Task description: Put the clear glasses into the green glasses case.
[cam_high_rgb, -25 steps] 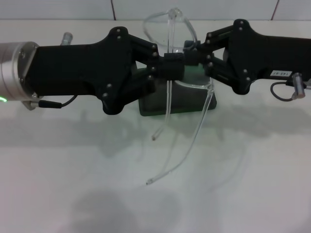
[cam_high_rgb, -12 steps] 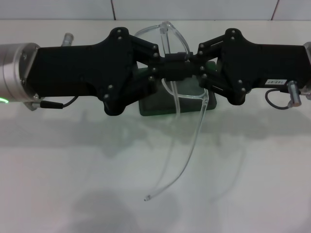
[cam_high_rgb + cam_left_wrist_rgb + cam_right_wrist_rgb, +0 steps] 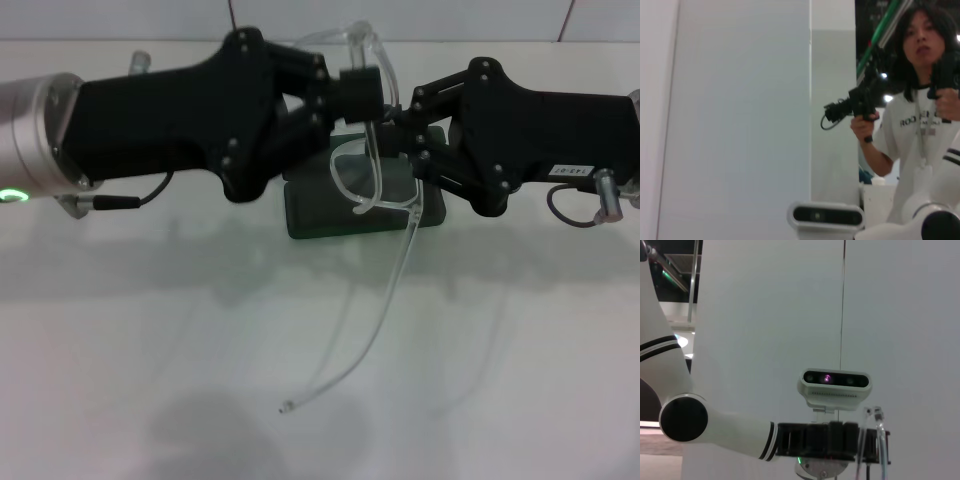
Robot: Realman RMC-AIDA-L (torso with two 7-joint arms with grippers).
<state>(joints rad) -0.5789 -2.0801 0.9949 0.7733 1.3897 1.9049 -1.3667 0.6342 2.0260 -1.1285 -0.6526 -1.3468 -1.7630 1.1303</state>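
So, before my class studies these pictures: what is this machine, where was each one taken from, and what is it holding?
It is a robot with two white arms. The head view looks down from its head at a white table. Left gripper and right gripper meet in the air, each with jaws shut on the glasses, one thin arm of which hangs down. Beneath lies the green case, apparently closed. The two wrist views point away, at walls; the left one shows a person holding controllers.
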